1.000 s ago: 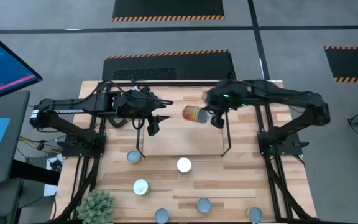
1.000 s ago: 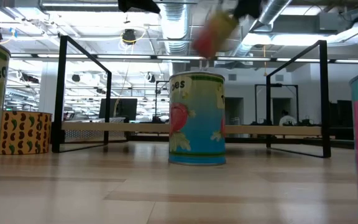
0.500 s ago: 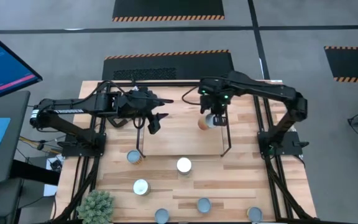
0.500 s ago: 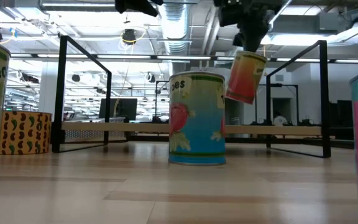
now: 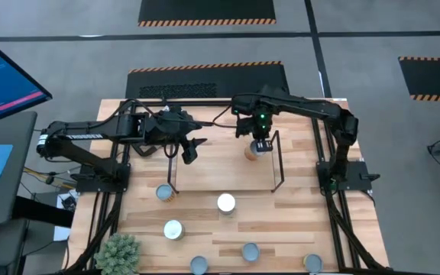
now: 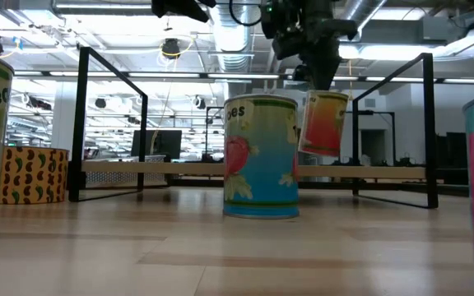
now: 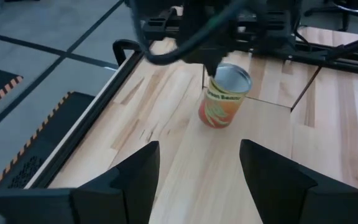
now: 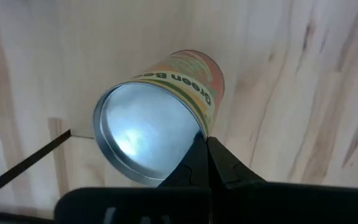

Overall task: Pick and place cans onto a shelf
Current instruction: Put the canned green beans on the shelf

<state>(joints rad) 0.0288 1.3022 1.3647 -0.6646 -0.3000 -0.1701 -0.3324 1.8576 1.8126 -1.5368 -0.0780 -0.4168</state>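
Right gripper (image 5: 260, 145) pinched shut on the rim of an orange can (image 6: 323, 123), held tilted above the shelf (image 5: 277, 160). Left gripper (image 5: 190, 149) waiting beside it, fingers spread and empty

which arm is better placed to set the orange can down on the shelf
Right: the right gripper already pinches the orange can by its rim, tilted above the shelf. The left gripper hangs open and empty beside it.

The light wood table (image 5: 228, 183) carries the black wire shelf (image 5: 224, 156) near its middle. Six cans (image 5: 226, 202) stand upright on the boards in front of the shelf, spread well apart, and a small green plant (image 5: 118, 251) sits at one front corner, apparently on the edge.
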